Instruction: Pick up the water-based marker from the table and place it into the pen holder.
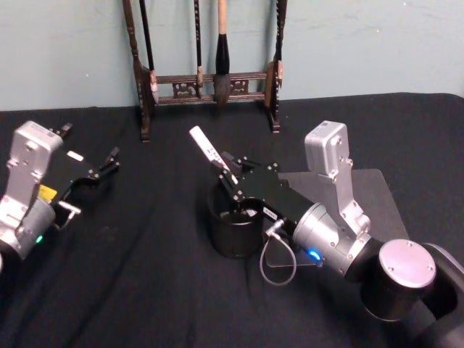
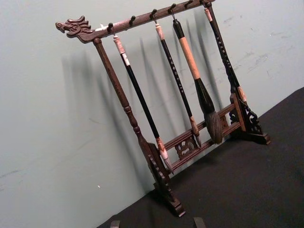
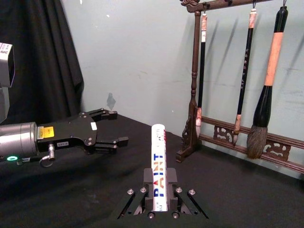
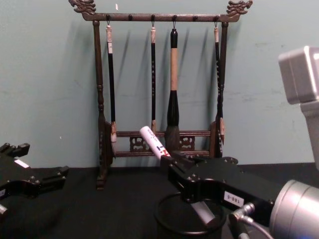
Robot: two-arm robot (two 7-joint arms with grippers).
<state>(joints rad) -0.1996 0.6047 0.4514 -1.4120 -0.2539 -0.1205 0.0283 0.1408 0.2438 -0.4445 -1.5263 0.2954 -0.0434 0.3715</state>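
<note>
**Marker gripped above the pen holder**

We see the right gripper (image 1: 226,172) clamped on the marker (image 1: 206,147), a white barrel lettered PAINT, gripped around its middle. The marker tilts up and away from the gripper, toward the brush rack (image 1: 210,90) standing beyond it. The pen holder (image 1: 230,243) stands directly beneath the gripper on the black table (image 1: 145,275). The marker's lower tip is inside the cup. The left gripper (image 1: 88,147) sits well off to the left of the right gripper, its fingers spread wide and holding nothing
</note>
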